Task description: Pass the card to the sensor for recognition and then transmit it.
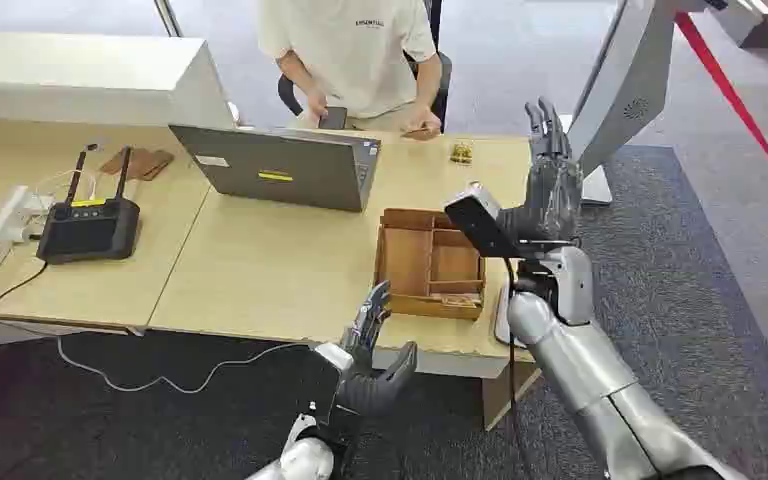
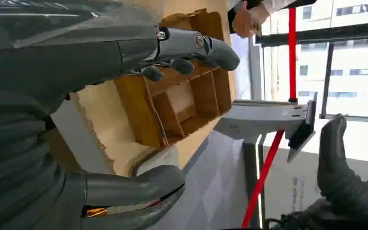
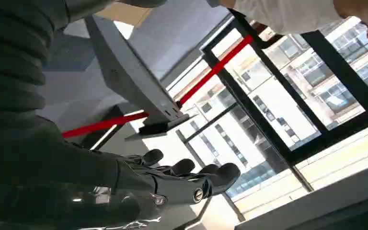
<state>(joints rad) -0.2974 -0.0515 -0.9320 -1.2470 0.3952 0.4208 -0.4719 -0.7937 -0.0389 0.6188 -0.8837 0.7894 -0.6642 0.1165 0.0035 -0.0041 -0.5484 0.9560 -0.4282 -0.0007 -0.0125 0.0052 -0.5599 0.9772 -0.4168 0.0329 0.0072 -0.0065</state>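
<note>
**Head view: my right hand up beside the sensor stand**

My right hand is raised, fingers straight, close to the grey sensor stand. I see nothing in it. My left hand is held up open at the table edge, near the wooden tray. I cannot tell where the card is.

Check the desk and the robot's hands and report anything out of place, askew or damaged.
Little stands out. The compartmented wooden tray sits slightly skewed to the light wooden desk edge, near the corner. A white cable trails off the desk onto the dark carpet. Nothing looks spilled or broken. The left hand is held up open at the desk edge.
</note>
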